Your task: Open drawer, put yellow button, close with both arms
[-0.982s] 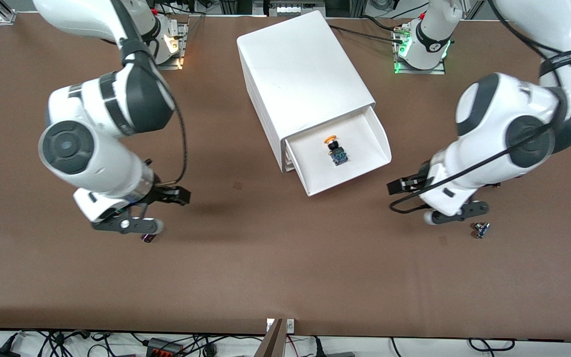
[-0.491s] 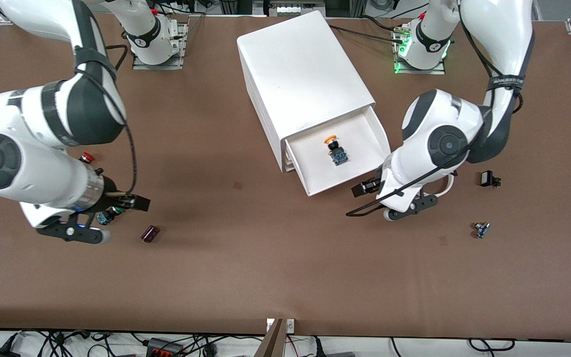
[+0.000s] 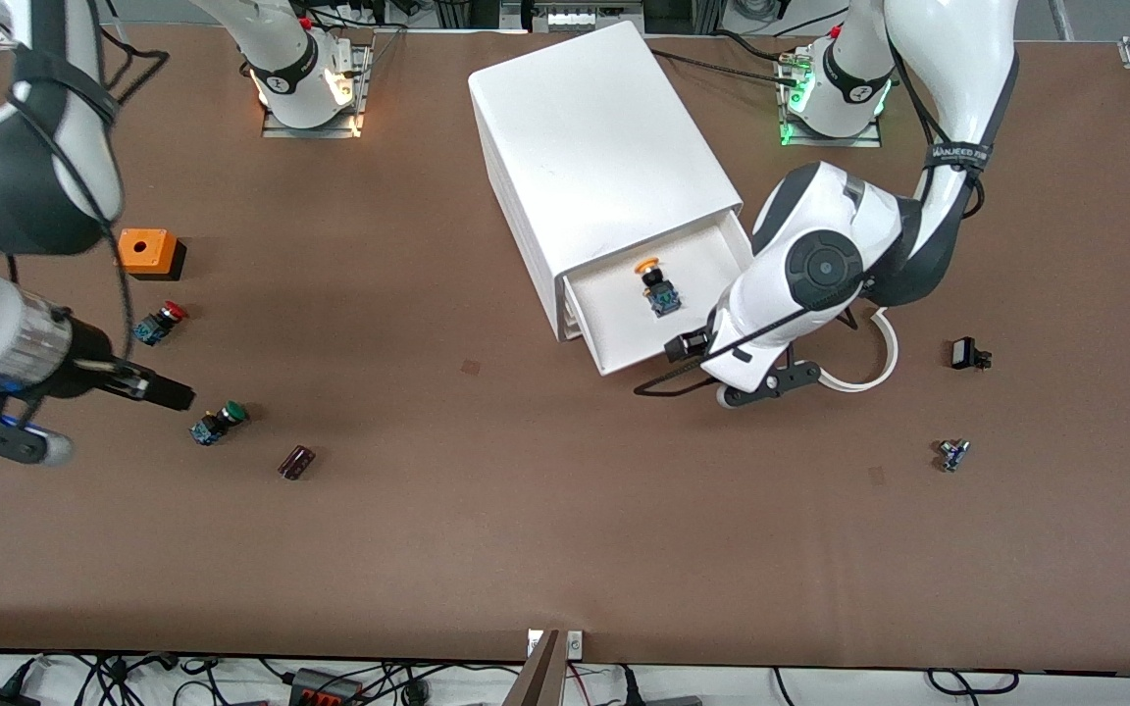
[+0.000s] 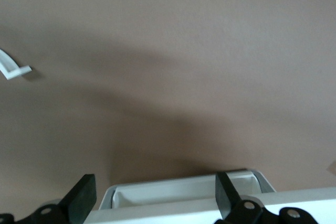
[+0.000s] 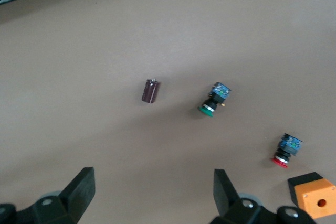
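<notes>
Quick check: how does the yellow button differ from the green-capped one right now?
The yellow button lies inside the open drawer; the green button lies on the bare table toward the right arm's end. The yellow button's cap is yellow-orange and the green button's is dark green. The left gripper is open at the drawer front by the yellow button; the right gripper is open above the green button's area. Both lie on their sides with blue-black bodies.

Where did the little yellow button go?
The yellow-capped push button lies inside the open top white plastic drawer of the white cabinet, beside the left gripper.
</notes>
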